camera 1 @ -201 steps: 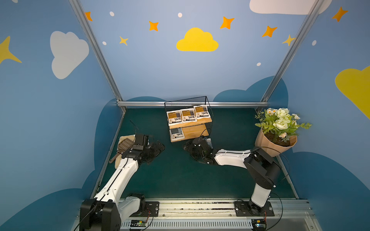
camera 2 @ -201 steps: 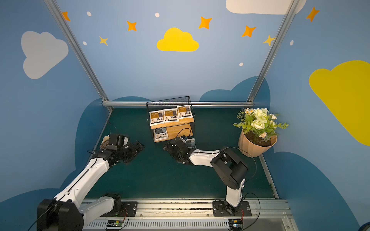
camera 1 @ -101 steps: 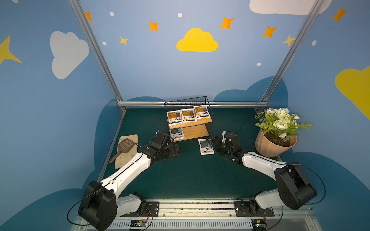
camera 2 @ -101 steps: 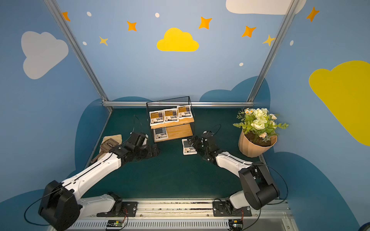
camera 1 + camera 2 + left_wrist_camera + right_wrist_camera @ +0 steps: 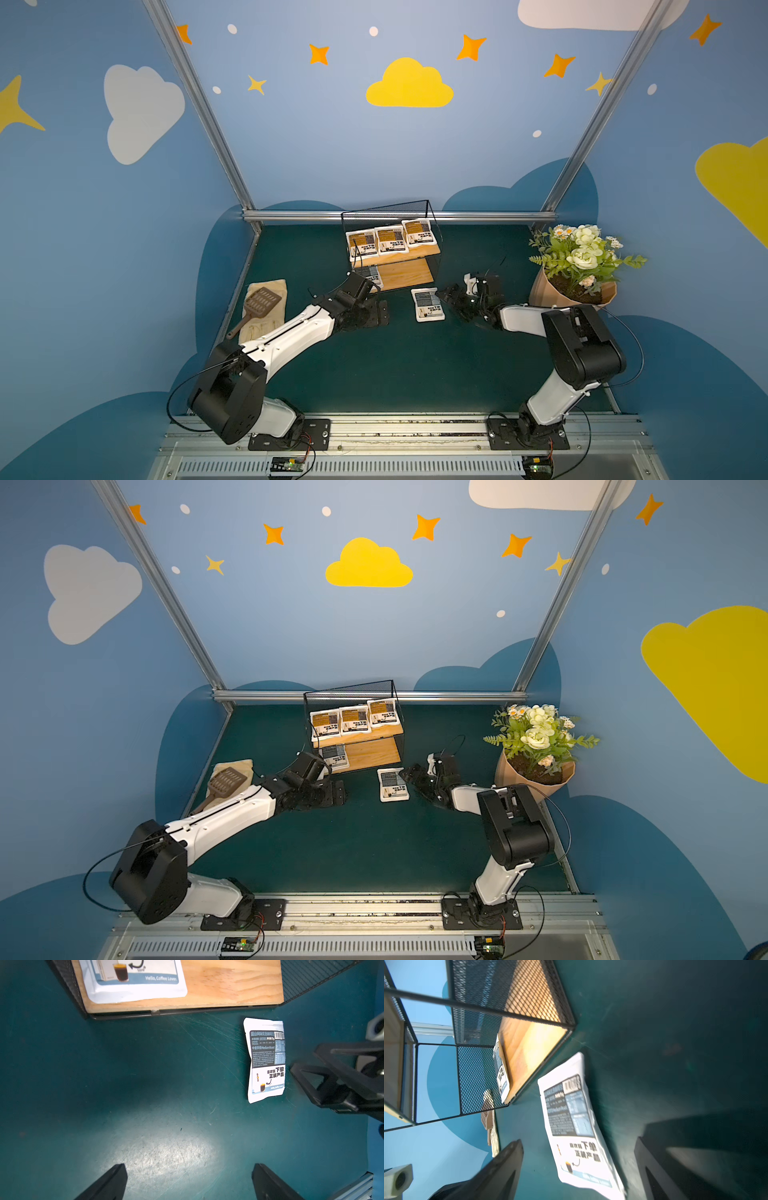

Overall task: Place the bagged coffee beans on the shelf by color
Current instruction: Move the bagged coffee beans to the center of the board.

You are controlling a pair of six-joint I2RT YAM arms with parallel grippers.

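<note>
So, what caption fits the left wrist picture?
Open left gripper over the green table; a white coffee bag lies near the shelf.

The shelf (image 5: 409, 274) stands at the back middle of the counter (image 5: 395, 374). On its upper board three pouches (image 5: 390, 241) lie side by side. On the lower board a single pouch (image 5: 334, 756) lies at the left end. A loose pouch (image 5: 428, 304) lies flat on the counter, just before the right front corner of the shelf, not touching it. The right tool (image 5: 451, 301) is just right of this pouch; the left tool (image 5: 380, 318) is left of it, before the shelf. The flowerpot (image 5: 571, 291) stands at the right edge, the glove (image 5: 272, 328) at the left edge, with a spatula (image 5: 263, 300) lying on it
</note>
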